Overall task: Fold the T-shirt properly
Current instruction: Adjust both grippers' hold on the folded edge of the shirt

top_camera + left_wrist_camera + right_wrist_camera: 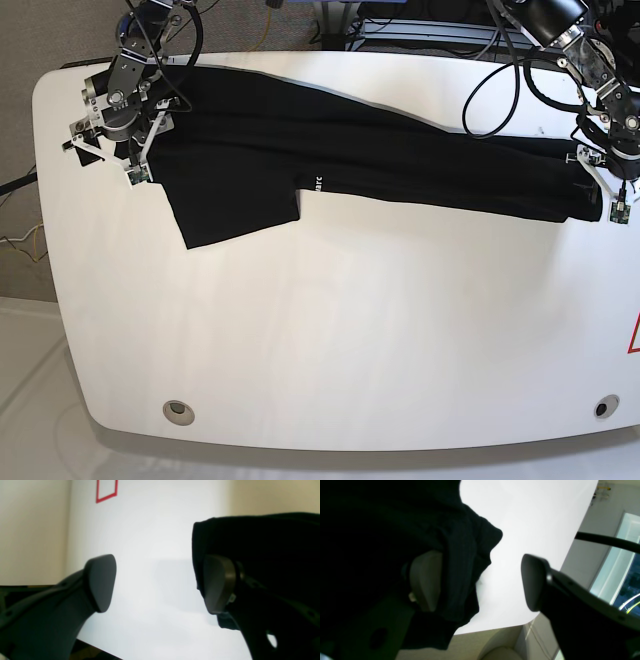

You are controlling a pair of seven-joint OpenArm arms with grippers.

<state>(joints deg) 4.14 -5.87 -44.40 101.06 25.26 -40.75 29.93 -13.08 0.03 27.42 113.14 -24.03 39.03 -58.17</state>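
The black T-shirt [400,160] lies in a long band across the far part of the white table [350,330], one sleeve [235,205] sticking toward the front, tiny white lettering [318,184] near its front edge. My right gripper [105,155] is at the shirt's left end. In the right wrist view it [480,581] is open, and black cloth [460,562] hangs against one finger [426,580]. My left gripper [603,190] is at the shirt's right end. In the left wrist view it [160,583] is open, with cloth [262,550] behind one finger [218,583].
A red tape outline [106,491] is marked on the table, also at the right edge in the base view [634,335]. Two round grommets [178,409] [600,408] sit near the front edge. Cables [490,90] loop at the back right.
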